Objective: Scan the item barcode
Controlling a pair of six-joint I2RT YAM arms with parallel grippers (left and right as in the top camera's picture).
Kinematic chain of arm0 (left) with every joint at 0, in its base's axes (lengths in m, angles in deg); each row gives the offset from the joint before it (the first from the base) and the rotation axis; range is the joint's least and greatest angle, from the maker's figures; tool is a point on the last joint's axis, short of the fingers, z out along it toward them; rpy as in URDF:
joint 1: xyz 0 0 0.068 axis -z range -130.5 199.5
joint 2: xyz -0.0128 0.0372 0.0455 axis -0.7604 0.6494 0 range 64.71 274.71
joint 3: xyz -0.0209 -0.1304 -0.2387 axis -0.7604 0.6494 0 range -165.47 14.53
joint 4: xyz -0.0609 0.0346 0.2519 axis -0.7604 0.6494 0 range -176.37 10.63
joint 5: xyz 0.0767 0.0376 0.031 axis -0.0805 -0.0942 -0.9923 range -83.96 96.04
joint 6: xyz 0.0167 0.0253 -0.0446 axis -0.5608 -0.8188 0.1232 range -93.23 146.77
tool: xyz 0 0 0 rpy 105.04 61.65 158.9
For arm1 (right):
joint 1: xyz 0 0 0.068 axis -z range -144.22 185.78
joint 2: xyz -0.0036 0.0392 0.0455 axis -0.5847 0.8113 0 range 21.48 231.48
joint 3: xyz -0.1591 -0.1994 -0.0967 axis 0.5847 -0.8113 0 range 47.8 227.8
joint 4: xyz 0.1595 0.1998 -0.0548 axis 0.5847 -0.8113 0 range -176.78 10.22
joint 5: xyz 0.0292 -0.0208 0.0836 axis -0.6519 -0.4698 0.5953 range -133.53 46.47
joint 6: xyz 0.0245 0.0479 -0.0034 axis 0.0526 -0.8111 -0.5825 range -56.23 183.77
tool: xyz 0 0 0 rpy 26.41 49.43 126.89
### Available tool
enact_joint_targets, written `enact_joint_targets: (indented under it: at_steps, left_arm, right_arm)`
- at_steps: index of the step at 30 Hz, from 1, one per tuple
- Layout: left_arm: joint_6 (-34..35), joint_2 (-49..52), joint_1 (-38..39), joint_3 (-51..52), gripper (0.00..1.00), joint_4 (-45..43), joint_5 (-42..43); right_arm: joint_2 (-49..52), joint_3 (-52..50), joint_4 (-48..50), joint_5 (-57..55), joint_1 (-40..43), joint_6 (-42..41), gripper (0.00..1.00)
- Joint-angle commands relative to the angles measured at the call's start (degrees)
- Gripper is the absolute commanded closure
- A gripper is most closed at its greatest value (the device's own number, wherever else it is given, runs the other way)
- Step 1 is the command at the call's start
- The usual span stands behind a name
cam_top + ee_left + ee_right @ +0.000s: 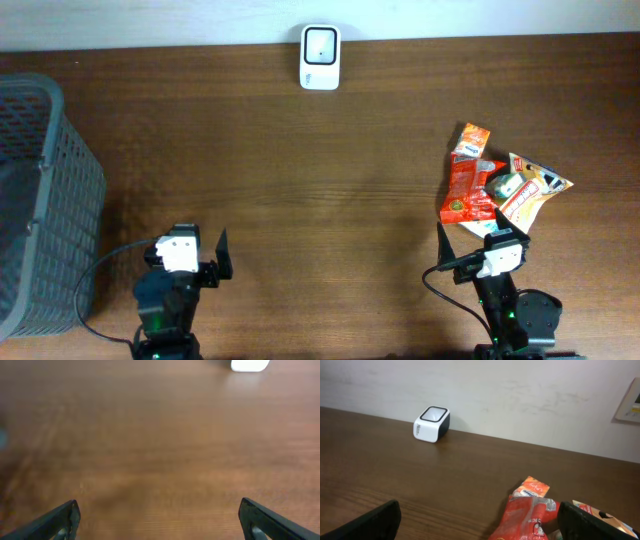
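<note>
A white barcode scanner [320,57] stands at the table's far edge, also seen as the scanner [431,423] in the right wrist view and blurred as the scanner [249,365] at the top of the left wrist view. A pile of snack packets lies at the right: a red packet [466,190], a small orange packet [470,141] and a white-and-red packet [528,188]. My right gripper [472,240] is open just in front of the pile; the red packet [528,519] lies between its fingertips' line of sight. My left gripper [200,243] is open over bare wood, holding nothing.
A grey mesh basket [40,200] stands at the left edge of the table. A pale wall [520,395] rises behind the table's far edge, with a wall panel [631,402] at the right.
</note>
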Motion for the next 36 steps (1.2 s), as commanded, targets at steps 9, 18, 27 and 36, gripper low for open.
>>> enact_joint_targets:
  at_steps: [9,18,27,36]
  left_arm:
    - [-2.6,-19.0,3.7,0.4,0.01,11.0,-2.2]
    - [-5.4,-28.9,4.6,0.4,0.01,10.8,-2.4]
    - [-5.4,-32.0,4.6,0.4,0.01,10.8,-3.1]
    - [-5.4,-32.0,4.6,0.4,0.01,10.8,-3.1]
  right_arm:
    - [-0.5,-0.3,-0.3,-0.3,-0.1,0.3,0.01]
    - [-0.5,-0.3,-0.3,-0.3,-0.1,0.3,0.01]
    - [-0.5,-0.3,-0.3,-0.3,-0.1,0.3,0.01]
    - [-0.5,-0.3,-0.3,-0.3,-0.1,0.3,0.01]
